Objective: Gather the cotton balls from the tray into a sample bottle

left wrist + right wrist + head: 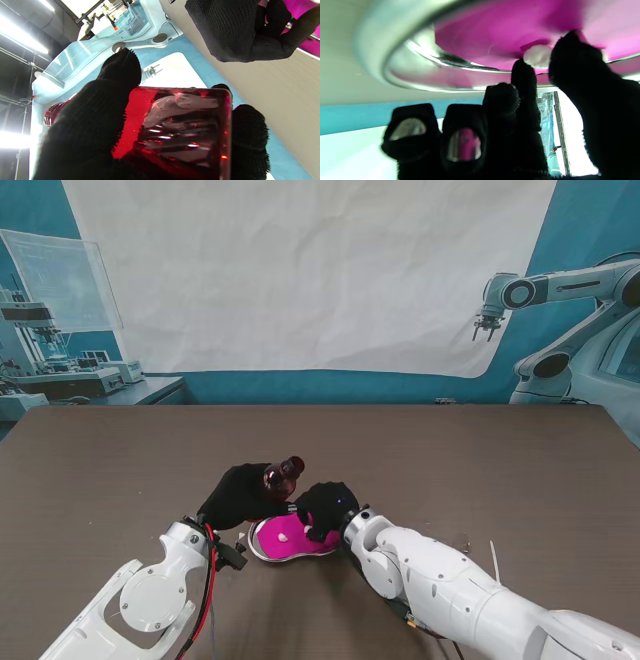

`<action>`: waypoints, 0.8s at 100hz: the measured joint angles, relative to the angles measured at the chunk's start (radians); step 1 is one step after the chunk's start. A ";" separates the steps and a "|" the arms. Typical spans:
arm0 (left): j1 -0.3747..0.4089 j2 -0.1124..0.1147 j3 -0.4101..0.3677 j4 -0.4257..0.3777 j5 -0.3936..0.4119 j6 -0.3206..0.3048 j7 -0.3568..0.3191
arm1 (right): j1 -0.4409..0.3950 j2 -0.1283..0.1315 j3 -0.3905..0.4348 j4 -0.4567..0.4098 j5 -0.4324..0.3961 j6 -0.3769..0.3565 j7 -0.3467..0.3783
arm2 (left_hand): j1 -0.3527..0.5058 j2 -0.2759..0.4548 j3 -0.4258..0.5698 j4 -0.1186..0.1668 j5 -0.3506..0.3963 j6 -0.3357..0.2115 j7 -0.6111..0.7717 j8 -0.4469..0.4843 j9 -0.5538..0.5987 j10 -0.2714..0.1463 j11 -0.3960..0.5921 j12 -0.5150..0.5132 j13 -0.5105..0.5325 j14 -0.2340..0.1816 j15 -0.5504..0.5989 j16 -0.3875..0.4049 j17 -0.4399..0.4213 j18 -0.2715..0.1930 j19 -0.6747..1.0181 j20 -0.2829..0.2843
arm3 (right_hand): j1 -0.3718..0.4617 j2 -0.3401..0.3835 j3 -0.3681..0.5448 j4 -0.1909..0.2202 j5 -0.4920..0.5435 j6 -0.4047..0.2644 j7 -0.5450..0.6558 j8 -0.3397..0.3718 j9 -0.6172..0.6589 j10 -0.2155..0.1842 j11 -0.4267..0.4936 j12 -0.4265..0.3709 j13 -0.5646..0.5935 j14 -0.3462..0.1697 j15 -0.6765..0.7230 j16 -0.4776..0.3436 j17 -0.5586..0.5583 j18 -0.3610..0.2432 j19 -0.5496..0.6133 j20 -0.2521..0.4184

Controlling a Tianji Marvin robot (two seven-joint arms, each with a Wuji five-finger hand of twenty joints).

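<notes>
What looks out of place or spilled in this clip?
Nothing stands out. The left hand holds the red bottle tilted beside the tray, and the right hand fingers pinch a cotton ball inside the tray. No cotton visible on the table.

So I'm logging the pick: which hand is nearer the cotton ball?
Right hand: its fingertips pinch the cotton ball in the tray. Left hand is beside, holding the bottle.

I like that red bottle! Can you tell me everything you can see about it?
The sample bottle looks like see-through dark red glass or plastic, with a ribbed neck. The left hand holds it off the table, tilted, its gloved fingers wrapped around the body. It hangs just beyond the pink tray, neck pointing away from me.
</notes>
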 measured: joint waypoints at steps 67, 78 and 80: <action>0.001 0.001 0.002 0.001 0.000 0.004 -0.004 | 0.003 -0.017 0.000 0.045 0.016 -0.054 -0.025 | 0.000 0.000 0.000 0.000 0.000 0.000 0.000 0.000 0.000 0.000 0.000 0.000 0.000 0.000 0.000 0.000 0.000 0.000 0.000 0.000 | 0.045 0.150 -0.001 -0.029 0.060 -0.002 0.178 -0.048 0.013 0.000 0.035 0.050 0.000 0.012 0.020 0.003 0.002 0.012 0.012 0.000; 0.001 0.001 0.003 0.001 0.000 0.004 -0.004 | -0.019 0.006 0.051 -0.018 0.013 -0.052 0.003 | 0.000 0.000 0.000 0.000 0.000 0.000 0.000 0.000 0.000 0.000 0.000 0.000 0.000 0.000 0.000 0.000 0.000 0.000 0.000 0.000 | 0.045 0.156 -0.001 -0.029 0.060 0.000 0.178 -0.024 0.013 0.000 0.048 0.057 0.000 0.012 0.026 0.003 0.002 0.012 0.020 -0.001; 0.001 0.001 0.003 0.001 0.000 0.004 -0.004 | -0.025 0.014 0.062 -0.038 0.013 -0.052 0.014 | 0.000 0.000 0.000 0.000 0.000 0.000 0.000 0.000 0.000 0.000 0.000 0.000 0.000 0.000 0.000 0.000 0.000 0.000 0.000 0.000 | 0.045 0.163 -0.001 -0.029 0.060 0.000 0.178 -0.023 0.013 0.000 0.048 0.058 0.000 0.011 0.026 0.003 0.002 0.012 0.021 -0.001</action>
